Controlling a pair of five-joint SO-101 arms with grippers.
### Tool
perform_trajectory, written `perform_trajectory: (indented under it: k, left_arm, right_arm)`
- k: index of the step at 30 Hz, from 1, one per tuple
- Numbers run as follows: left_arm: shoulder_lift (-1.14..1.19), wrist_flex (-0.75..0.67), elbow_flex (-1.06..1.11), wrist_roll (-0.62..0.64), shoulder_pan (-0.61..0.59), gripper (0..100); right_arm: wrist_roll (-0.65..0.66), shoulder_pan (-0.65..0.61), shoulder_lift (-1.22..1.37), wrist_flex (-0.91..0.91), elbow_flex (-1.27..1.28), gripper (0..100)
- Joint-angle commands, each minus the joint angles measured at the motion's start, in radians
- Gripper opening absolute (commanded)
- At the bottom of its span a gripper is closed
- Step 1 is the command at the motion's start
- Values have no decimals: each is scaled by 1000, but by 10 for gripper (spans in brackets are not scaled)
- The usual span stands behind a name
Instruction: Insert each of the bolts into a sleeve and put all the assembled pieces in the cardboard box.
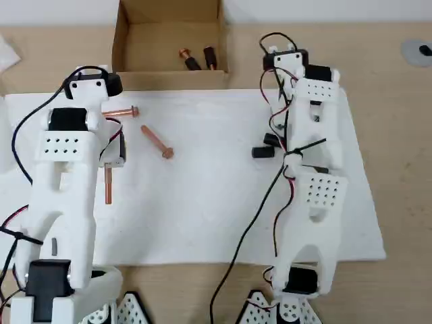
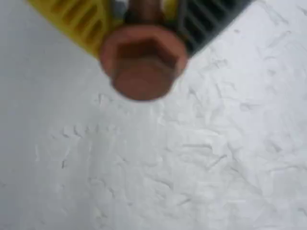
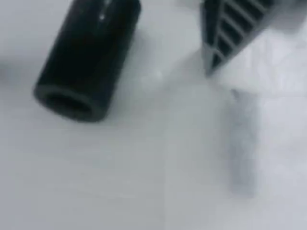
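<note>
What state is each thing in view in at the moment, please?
Cardboard box: open, two assembled pieces inside.
Left gripper: shut on held bolt.
Loose bolts: two, lying sleeveless on the mat.
Sleeves: two, lying on the mat without bolts.

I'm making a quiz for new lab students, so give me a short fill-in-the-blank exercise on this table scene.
The cardboard box holds ___ assembled pieces. The left gripper is shut on a ___. The loose sleeves on the white mat are ___ in colour.
Missing words: two; bolt; black.
</note>
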Motion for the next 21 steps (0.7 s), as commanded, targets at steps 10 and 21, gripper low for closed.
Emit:
perform_trajectory:
  k: [10, 21]
  left_arm:
    - [-47, -8, -12, -11, -17, 10]
    - [-47, -8, -12, -11, -18, 10]
  right_arm:
    - [-8, 28, 5, -20, -68, 207]
    - [8, 22, 5, -18, -64, 196]
